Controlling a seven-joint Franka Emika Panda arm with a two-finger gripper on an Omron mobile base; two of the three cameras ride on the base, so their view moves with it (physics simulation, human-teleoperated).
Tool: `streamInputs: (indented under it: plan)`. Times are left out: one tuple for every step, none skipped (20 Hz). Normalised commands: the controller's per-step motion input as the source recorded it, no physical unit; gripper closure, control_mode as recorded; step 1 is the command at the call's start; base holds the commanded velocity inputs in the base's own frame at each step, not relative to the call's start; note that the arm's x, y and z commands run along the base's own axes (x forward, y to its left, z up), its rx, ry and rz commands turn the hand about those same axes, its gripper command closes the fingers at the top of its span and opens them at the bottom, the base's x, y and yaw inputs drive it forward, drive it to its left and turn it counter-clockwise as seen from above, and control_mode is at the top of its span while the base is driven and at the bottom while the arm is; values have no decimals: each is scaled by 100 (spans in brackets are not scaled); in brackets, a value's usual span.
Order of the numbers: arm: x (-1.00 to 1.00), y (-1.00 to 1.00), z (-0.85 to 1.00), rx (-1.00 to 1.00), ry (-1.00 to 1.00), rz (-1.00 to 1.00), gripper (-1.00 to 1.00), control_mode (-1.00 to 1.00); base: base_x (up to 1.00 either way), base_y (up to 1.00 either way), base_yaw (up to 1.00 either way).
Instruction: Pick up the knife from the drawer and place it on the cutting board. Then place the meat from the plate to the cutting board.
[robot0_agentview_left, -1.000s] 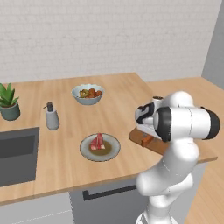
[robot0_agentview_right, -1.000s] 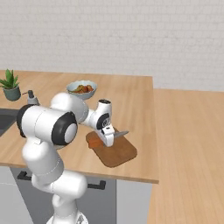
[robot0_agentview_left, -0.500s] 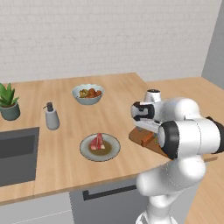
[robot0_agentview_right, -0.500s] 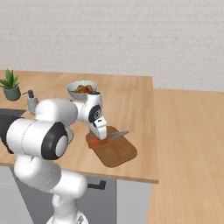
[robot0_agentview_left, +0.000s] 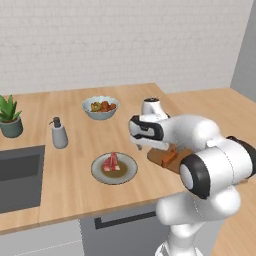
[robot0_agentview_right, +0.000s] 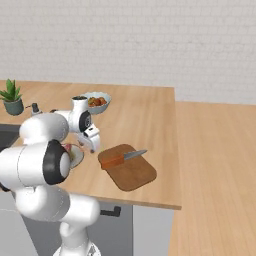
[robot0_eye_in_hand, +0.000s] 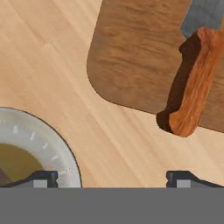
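Observation:
The knife (robot0_agentview_right: 112, 161) lies flat on the brown cutting board (robot0_agentview_right: 131, 172), orange-brown handle (robot0_eye_in_hand: 192, 87) toward the plate and grey blade (robot0_agentview_right: 135, 154) pointing away. My gripper (robot0_agentview_right: 92, 146) hangs open over the bare counter between board and plate, holding nothing. Its two dark fingertips (robot0_eye_in_hand: 41, 178) stand wide apart in the hand view. The grey plate (robot0_agentview_left: 114, 169) carries the red meat (robot0_agentview_left: 112, 161) on its brownish centre. The plate's rim (robot0_eye_in_hand: 48, 140) is at the hand view's lower left and the cutting board (robot0_eye_in_hand: 140, 57) at its top. The drawer is in view.
A grey bowl of colourful food (robot0_agentview_left: 100, 106) stands behind the plate. A soap dispenser (robot0_agentview_left: 59, 133), a potted plant (robot0_agentview_left: 10, 116) and the sink (robot0_agentview_left: 17, 175) are to the left. Below the counter's front edge is a grey panel with a dark handle (robot0_agentview_left: 125, 220).
The gripper has opened and let go of the knife, which stays on the cutting board. The hand has swung from over the board toward the plate.

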Motion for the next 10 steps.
streamInputs:
  plan:
    - [0, 100, 0, 0, 7, 29, -100, -100, 0, 0, 0]
    - [0, 100, -4, 0, 3, 31, -100, -100, 0, 0, 0]
    - [0, 100, -11, 0, 1, 32, -100, -100, 0, 0, 0]
    - [0, 100, -16, 0, 0, 32, -100, -100, 0, 0, 0]
    - [0, 100, -20, 0, 0, 31, -100, -100, 0, 0, 0]
    - [0, 100, -21, 1, 0, 30, -100, -100, 0, 0, 0]
    - [0, 93, -17, 3, 0, 29, -100, -100, 0, 0, 0]
    - [0, 93, -11, 3, 0, 26, -100, -100, 0, 0, 0]
    - [0, 98, -25, 2, 0, 24, -100, -100, 0, 0, 0]
    - [0, 92, -29, 2, 0, 22, -100, -100, 0, 0, 0]
